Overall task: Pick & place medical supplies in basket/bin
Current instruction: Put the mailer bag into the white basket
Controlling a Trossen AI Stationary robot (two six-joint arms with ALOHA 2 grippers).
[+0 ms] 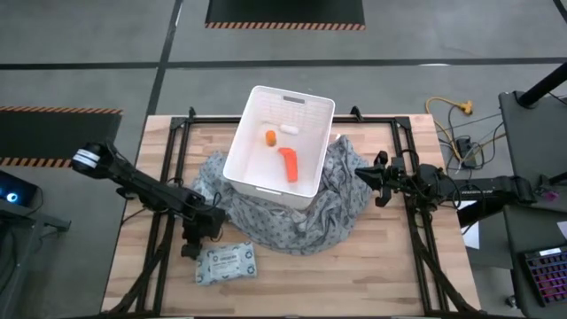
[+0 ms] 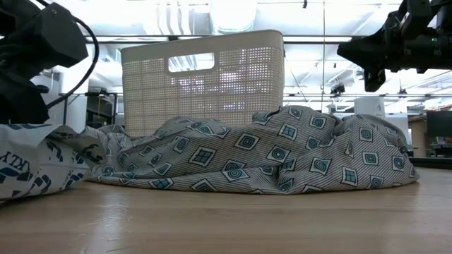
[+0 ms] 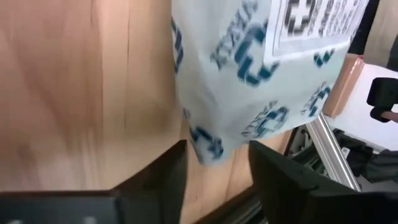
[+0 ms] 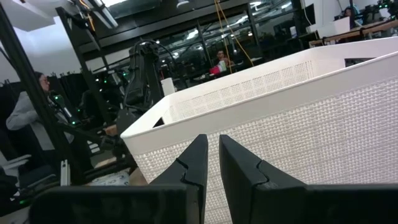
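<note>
- printed packet (image 1: 227, 263): lies flat on the wooden table (image 1: 372, 275) near the front edge, left of centre, well clear of the bin. Low view shows it at the left edge (image 2: 28, 173), just beside the cloth.
- left gripper (image 1: 190, 251): right at the packet's left end, low over the table. Left wrist view has the fingers (image 3: 155, 180) parted, one packet corner (image 3: 249, 74) poking into the gap between them. Not clamped on it; can't tell if a finger touches the packet.
- grey patterned cloth (image 1: 328, 208): bunched in the middle of the table, wrapped around the bin's front and both sides. Low view shows it heaped in front of the bin (image 2: 282, 152).
- white bin (image 1: 257, 182): upright at table centre, sitting in the cloth, slightly rotated. Slotted wall and handle cut-out show in the low view (image 2: 212, 85).
- inside the bin: orange tapered tube (image 1: 290, 164) lying on the floor, small orange bottle (image 1: 271, 137) just left of it, tiny white piece (image 1: 288, 129) near the far wall. None touching each other.
- right gripper (image 1: 363, 176): raised above the table at the bin's right side, over the cloth edge. Right wrist view shows it facing the bin wall (image 4: 323, 118), fingers (image 4: 196, 165) almost together with a narrow gap, nothing held.
- a person (image 4: 25, 115) sits in the room beyond the table.
</note>
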